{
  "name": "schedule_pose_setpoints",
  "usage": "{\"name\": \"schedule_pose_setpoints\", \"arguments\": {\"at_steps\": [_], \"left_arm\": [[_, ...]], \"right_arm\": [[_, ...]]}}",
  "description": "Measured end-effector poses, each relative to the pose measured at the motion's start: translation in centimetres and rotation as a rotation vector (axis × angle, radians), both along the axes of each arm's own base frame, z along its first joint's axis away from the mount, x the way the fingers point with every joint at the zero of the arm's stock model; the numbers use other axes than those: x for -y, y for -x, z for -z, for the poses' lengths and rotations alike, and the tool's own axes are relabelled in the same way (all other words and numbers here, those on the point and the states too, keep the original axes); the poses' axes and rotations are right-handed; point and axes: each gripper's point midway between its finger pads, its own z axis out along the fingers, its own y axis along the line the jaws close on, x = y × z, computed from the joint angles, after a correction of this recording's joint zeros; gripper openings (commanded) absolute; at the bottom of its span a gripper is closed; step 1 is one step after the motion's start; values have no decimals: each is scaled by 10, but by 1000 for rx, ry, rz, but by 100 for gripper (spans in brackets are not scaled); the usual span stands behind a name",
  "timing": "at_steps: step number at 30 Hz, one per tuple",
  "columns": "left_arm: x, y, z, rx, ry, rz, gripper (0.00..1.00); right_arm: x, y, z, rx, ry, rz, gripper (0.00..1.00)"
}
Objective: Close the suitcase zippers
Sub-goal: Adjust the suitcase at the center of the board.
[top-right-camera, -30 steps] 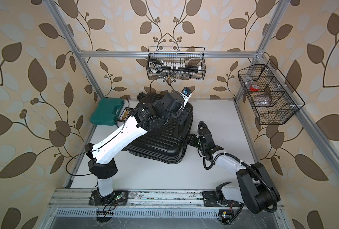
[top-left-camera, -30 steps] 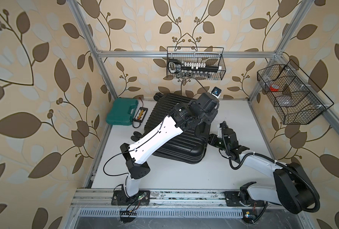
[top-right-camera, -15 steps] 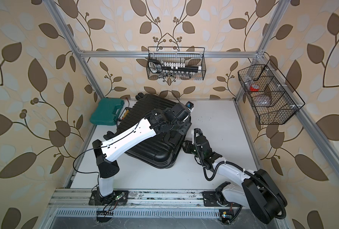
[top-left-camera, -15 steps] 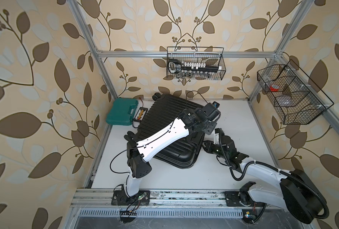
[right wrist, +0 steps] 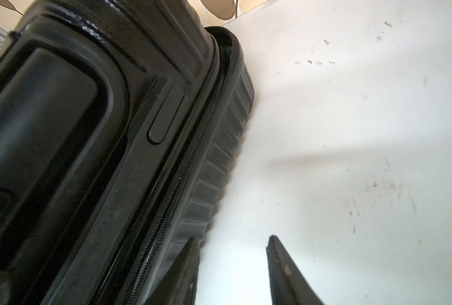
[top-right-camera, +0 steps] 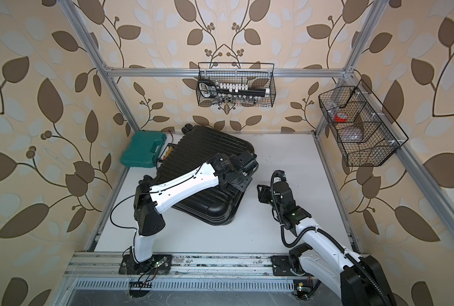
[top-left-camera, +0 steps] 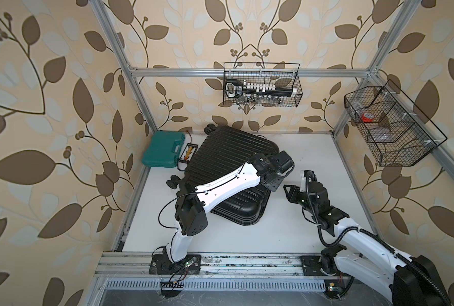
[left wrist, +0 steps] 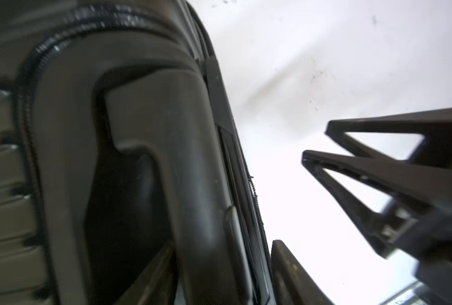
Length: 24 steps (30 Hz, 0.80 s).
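The left pincer (left wrist: 222,243) is closing on the suitcase (left wrist: 187,158) rim; zippers (left wrist: 256,203) run ahead of it, the right pincer (left wrist: 316,142) hovers alongside, above the counter (left wrist: 325,52).

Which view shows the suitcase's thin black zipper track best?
The right wrist view: the thin black zipper track runs sharp, teeth visible, along the seam of the glossy black ribbed hard-shell suitcase. The left wrist view shows it blurred and partial. In both top views it is too small to make out.
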Motion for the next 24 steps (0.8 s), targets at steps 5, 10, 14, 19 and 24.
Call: {"name": "schedule_pose_setpoints", "arguments": {"at_steps": [5,10,14,19,24], "left_arm": [[-1,1,2,-7,-11,3,32],[-3,1,3,-41,12,-23,27],[0,4,4,-64,20,7,23],[8,11,9,-115,47,91,22],[15,22,8,-139,64,226,22]], "right_arm": [[7,3,7,-25,46,7,45],[27,-2,-1,-28,99,60,47],[51,-9,-24,4,135,130,48],[82,-13,-48,38,173,227,48],[112,-13,-49,11,201,303,50]]}}
